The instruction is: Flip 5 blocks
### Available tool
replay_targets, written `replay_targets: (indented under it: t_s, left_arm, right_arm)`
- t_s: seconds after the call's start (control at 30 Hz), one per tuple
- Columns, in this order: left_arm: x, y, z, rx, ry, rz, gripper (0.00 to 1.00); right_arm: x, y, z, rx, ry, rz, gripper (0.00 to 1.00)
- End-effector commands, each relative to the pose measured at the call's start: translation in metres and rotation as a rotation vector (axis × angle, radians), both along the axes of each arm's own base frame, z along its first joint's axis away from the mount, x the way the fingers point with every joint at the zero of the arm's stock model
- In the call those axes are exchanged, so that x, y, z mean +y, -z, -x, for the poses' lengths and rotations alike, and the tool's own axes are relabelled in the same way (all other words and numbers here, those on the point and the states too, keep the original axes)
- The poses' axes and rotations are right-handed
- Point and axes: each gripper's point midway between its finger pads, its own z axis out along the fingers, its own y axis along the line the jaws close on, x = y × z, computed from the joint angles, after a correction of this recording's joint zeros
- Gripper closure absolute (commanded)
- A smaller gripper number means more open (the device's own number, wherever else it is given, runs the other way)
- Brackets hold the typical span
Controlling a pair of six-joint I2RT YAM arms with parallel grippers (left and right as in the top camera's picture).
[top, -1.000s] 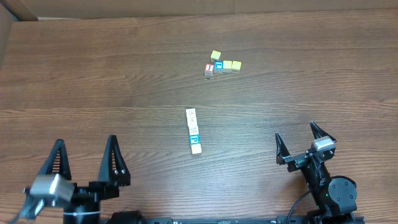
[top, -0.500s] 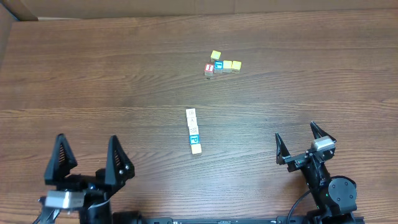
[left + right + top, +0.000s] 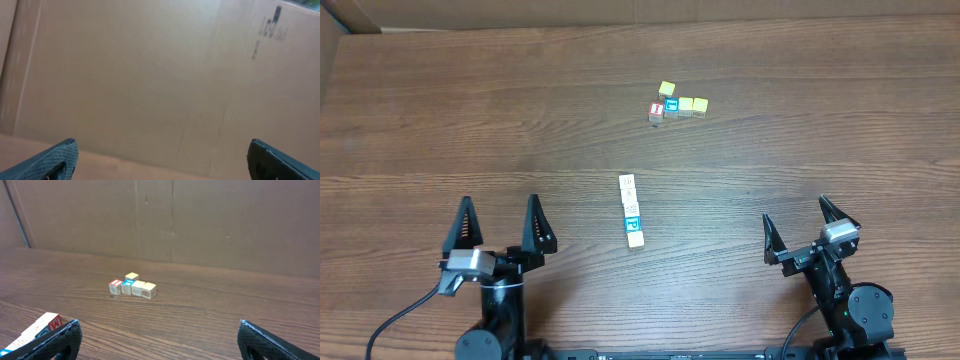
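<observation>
Row of small pale wooden letter cubes (image 3: 631,209), seemingly five, lay on brown wood-grain table (image 3: 470,120). Jaws of left gripper (image 3: 500,203) and right gripper (image 3: 795,208) stood apart, empty.

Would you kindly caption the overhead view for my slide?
Left claw and right claw, both open, flank a row of blocks; a block cluster lies beyond.

Red "I" cube (image 3: 657,110) on wood tbl (image 3: 470,120); cardbd wall (image 3: 225,220) behind.

Dark wood-grain tabletop (image 3: 470,120), pretty evenly lit. Plain brown cardboard wall (image 3: 225,220) runs along the far edge, with a few vertical creases and a bit of dark print (image 3: 272,29) on it.
</observation>
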Motion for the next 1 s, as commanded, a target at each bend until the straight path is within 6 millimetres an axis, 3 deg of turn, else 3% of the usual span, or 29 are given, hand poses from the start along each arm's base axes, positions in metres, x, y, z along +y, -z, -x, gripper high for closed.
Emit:
replay_targets:
  t_s: [0.0,0.23,0.57,0.77,0.97]
  left_arm:
    - [0.002,0.018,-0.005,0.018,0.002,0.035,0.0]
    - [0.003,0.051,-0.014,0.143,0.001,0.048,0.0]
    - [0.0,0.124,-0.019,0.442,-0.003,-0.041,0.0]
    - [-0.002,0.123,-0.02,0.441,-0.012,-0.189,0.0]
    - [-0.001,0.124,-0.02,0.443,-0.018,-0.203,0.0]
  right_arm:
    - [-0.002,0.002,-0.001,-0.001,0.008,0.001,0.0]
    - [-0.002,0.002,-0.001,-0.001,0.008,0.001,0.0]
    - [-0.002,0.002,-0.001,-0.001,0.008,0.001,0.0]
    - [-0.002,0.002,-0.001,-0.001,0.008,0.001,0.0]
    - [-0.002,0.002,-0.001,-0.001,0.008,0.001,0.0]
